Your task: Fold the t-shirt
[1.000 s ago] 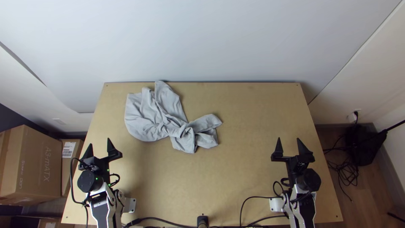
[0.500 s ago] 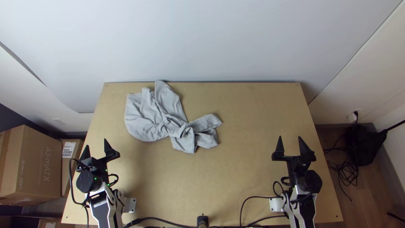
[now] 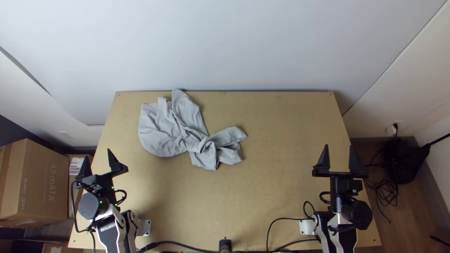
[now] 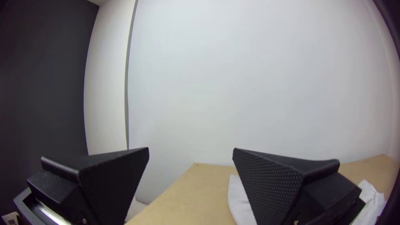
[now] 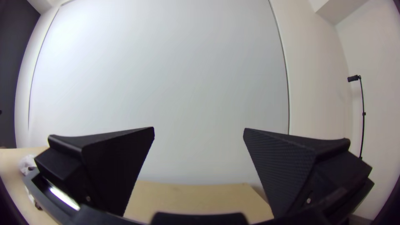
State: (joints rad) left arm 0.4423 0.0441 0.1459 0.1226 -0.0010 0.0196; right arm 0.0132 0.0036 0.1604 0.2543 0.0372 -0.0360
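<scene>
While left gripper (image 3: 97,153) is wide open, bunched t-shirt (image 3: 164,131) lies ahead and to its right. Right gripper (image 3: 339,145), wide too, is farther off; left should likely go first.

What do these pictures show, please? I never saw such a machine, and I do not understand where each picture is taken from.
The machine is two robot arms at a wooden table. Each arm ends in a gripper, a simple hand with two flat black fingers. The top view looks steeply down from a fixed camera high over the table's near edge. The other two pictures come from cameras on the arms' wrists, so the fingers look big there. On the table lies a grey t-shirt, bunched and creased. The left gripper and the right gripper are open, away from the shirt, and hold nothing.
</scene>
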